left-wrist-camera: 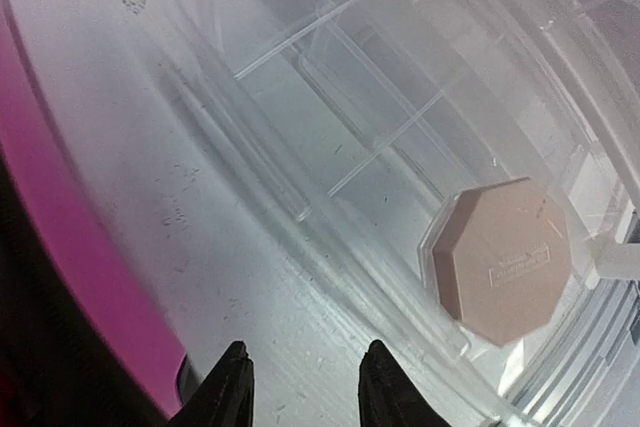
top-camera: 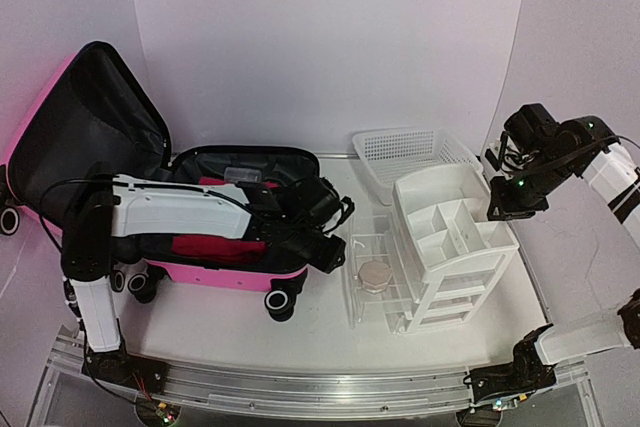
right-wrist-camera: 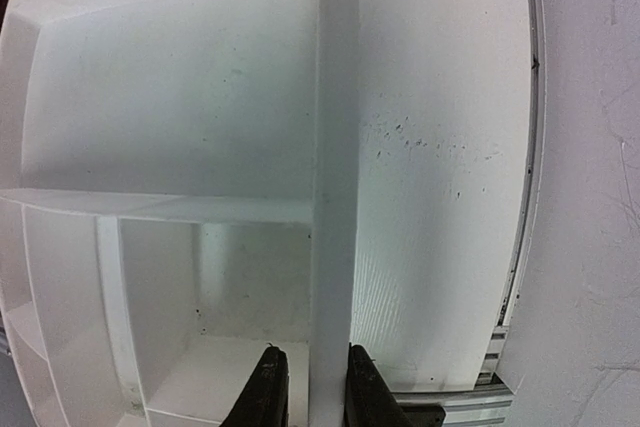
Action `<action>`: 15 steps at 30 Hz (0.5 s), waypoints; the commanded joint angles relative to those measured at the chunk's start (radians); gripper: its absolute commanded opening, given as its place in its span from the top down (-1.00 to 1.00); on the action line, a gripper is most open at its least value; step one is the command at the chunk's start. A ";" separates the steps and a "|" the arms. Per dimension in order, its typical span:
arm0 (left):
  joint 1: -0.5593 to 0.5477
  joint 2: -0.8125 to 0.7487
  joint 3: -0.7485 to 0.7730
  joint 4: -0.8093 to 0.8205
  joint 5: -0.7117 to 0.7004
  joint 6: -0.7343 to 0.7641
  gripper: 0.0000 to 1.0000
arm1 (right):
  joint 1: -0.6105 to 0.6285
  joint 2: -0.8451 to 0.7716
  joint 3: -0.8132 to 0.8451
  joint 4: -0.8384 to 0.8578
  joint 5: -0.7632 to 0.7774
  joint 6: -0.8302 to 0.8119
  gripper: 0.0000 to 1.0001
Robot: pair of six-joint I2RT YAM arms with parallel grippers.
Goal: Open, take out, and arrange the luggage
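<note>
The luggage [top-camera: 215,272] lies open on the table [top-camera: 300,332], just left of the left pincer [left-wrist-camera: 306,349], whose fingers stand apart on nothing. The right pincer [right-wrist-camera: 308,357] is part open around the organizer [top-camera: 455,237] wall. The shell looks hard, slick and bulky, and being wheeled it may roll; the thin rim seems the best hold.

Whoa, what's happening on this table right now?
Two robot arms are unpacking a pink suitcase, which lies open with its lid raised. The left gripper, open and empty, hovers between the suitcase and a clear tray that holds a beige octagonal piece. The right gripper is part open around a wall of the white drawer organizer. A white basket stands behind it.
</note>
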 commanded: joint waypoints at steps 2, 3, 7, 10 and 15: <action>-0.006 0.117 0.174 0.001 0.114 -0.038 0.29 | 0.002 -0.018 -0.025 -0.027 -0.036 0.006 0.61; -0.007 0.135 0.198 0.001 0.131 -0.038 0.29 | 0.002 -0.018 -0.027 -0.025 -0.038 0.007 0.61; -0.010 0.202 0.279 0.018 0.189 -0.037 0.24 | 0.002 -0.013 -0.034 -0.016 -0.058 0.014 0.62; -0.011 0.271 0.352 0.027 0.242 -0.044 0.14 | 0.002 -0.016 -0.041 -0.010 -0.062 0.019 0.64; -0.010 0.375 0.455 0.037 0.318 -0.070 0.12 | 0.002 -0.024 -0.043 -0.009 -0.086 0.025 0.67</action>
